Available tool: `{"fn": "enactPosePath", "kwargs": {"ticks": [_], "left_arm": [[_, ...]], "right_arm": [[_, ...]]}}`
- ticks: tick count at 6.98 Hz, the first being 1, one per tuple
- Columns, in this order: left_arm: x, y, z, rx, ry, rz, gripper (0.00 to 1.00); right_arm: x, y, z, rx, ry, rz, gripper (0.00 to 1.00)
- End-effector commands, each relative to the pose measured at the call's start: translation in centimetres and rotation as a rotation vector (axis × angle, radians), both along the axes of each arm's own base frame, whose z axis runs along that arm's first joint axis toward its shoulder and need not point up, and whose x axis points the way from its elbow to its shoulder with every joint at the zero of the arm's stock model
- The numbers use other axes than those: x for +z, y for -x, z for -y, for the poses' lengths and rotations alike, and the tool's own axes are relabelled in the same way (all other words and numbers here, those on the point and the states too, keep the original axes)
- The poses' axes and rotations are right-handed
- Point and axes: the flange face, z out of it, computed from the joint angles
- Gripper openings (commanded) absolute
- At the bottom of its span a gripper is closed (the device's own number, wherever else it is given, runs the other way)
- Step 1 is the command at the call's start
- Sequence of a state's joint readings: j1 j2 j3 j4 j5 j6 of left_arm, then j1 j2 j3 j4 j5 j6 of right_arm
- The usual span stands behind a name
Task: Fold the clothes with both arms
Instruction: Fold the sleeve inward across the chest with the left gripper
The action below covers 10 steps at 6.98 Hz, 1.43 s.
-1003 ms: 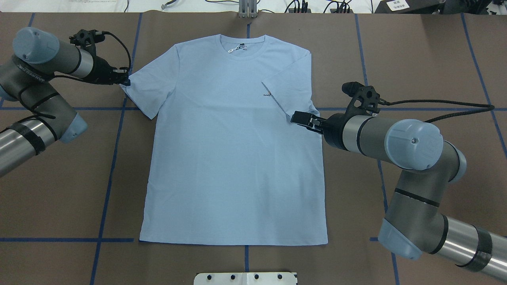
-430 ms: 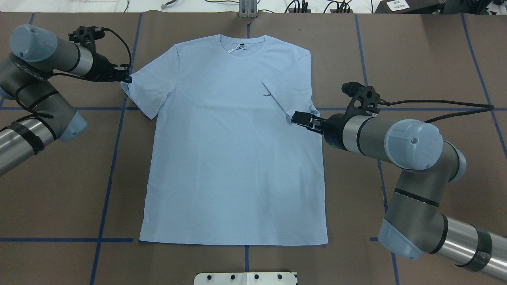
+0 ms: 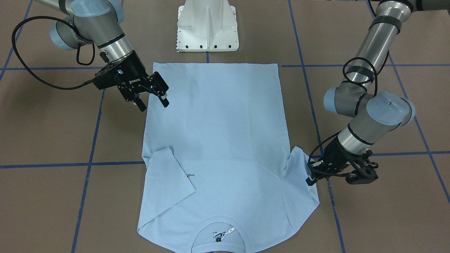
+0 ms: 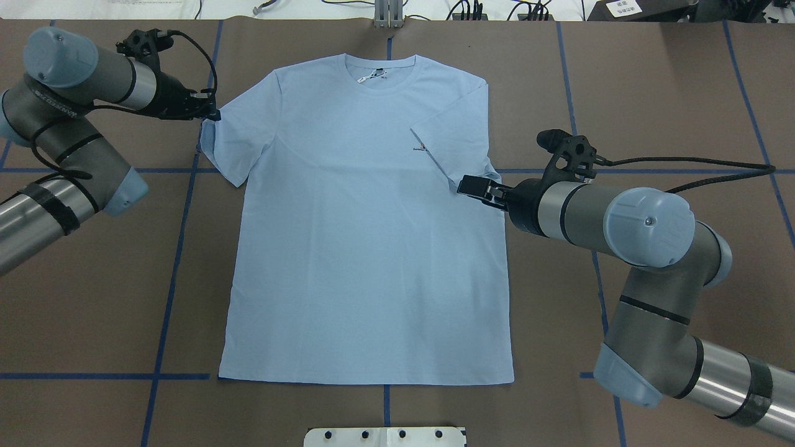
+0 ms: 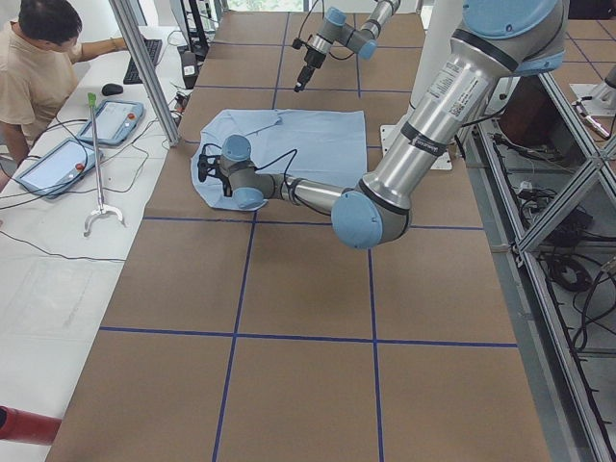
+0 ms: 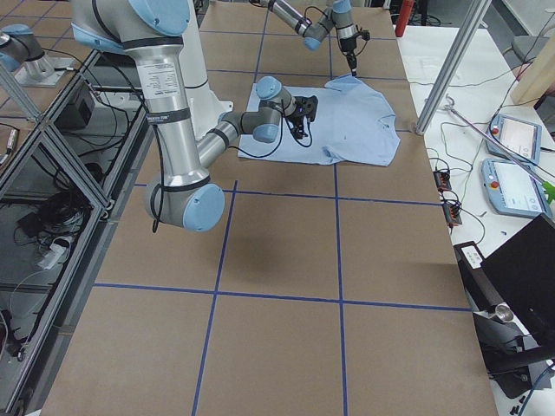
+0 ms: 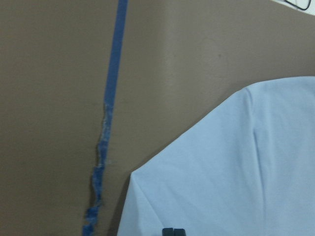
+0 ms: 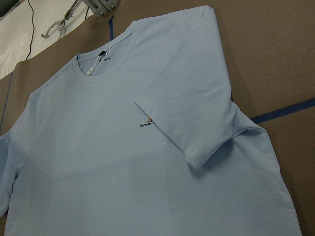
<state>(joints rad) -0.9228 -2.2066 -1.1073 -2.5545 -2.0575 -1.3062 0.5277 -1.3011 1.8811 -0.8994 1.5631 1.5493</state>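
The light blue T-shirt (image 4: 366,236) lies flat, front up, collar at the far side. Its right sleeve (image 4: 447,146) is folded in over the chest and partly covers the small print (image 8: 146,123). My left gripper (image 4: 211,115) is shut on the outer edge of the left sleeve (image 4: 230,143). In the left wrist view its closed fingertips (image 7: 172,231) pinch the fabric. The pinch also shows in the front view (image 3: 309,177). My right gripper (image 3: 153,102) is open and empty. It hovers over the shirt's right side, just below the folded sleeve (image 4: 464,184).
The brown table (image 4: 621,93) carries a grid of blue tape lines (image 4: 168,292). The white pedestal base (image 3: 207,24) stands at the shirt's hem side. An operator (image 5: 38,67) sits beyond the table's far edge beside tablets and cables.
My left gripper has moved inward toward the shirt and slightly toward the far side, drawing the left sleeve edge with it. The right arm has not moved.
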Motion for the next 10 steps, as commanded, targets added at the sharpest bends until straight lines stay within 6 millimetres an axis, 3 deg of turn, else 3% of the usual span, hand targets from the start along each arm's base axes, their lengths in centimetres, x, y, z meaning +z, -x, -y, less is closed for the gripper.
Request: {"fn": "enactPosePath", "kwargs": {"ticks": [1,3,5,6,7,8,10], "left_arm": [[-7.5,-6.2,-0.4,-0.037,0.019,-0.008,0.00],[-10.0,-10.7,-2.4,-0.059,0.017,-0.012,0.00],[-10.2,-12.0,-2.5,-0.081,0.012,-0.003,0.00],[-10.6,-12.1,-2.6,-0.080,0.011,-0.009,0.37],[-11.7,-11.9,-3.1,-0.089,0.029,-0.041,0.50],[-13.5,-11.3,-5.6,-0.079,0.020,-0.095,0.57],[-13.0,-6.0,-12.8,-0.064,0.035,-0.175,0.58]], "right_arm": [[0.8,-0.2,-0.1,0.000,0.006,-0.010,1.00],[0.9,-0.2,-0.1,-0.001,0.006,-0.012,1.00],[1.3,0.2,0.0,-0.002,0.010,-0.020,1.00],[1.2,0.3,0.0,-0.002,0.010,-0.019,1.00],[1.2,0.4,-0.1,-0.004,0.012,-0.019,1.00],[1.0,0.7,-0.5,-0.006,0.010,-0.018,1.00],[1.1,4.8,-5.9,-0.003,0.045,0.004,1.00]]}}
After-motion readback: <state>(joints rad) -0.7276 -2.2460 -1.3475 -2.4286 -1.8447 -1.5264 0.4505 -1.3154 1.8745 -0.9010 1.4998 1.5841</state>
